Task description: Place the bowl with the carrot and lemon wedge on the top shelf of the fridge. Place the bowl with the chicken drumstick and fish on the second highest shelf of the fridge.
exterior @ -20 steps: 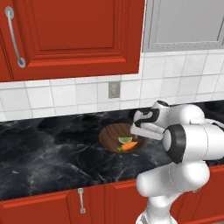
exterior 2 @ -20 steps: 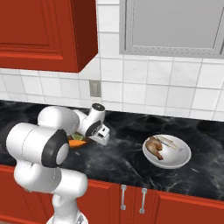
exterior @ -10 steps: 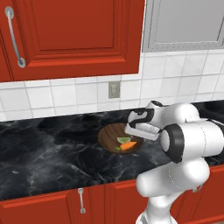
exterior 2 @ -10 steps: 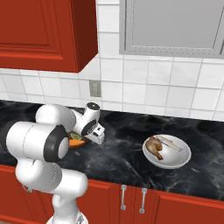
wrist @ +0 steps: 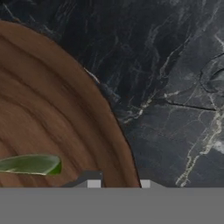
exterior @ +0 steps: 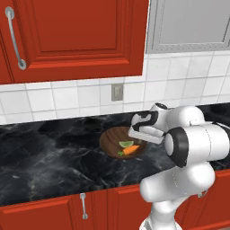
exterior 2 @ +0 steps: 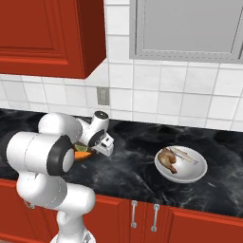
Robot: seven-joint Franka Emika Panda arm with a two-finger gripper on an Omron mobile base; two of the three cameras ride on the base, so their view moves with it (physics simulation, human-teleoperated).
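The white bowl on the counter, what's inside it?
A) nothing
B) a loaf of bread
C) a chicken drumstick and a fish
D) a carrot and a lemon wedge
C: in the right base view the white bowl holds a browned chicken drumstick beside a slim pale fish.
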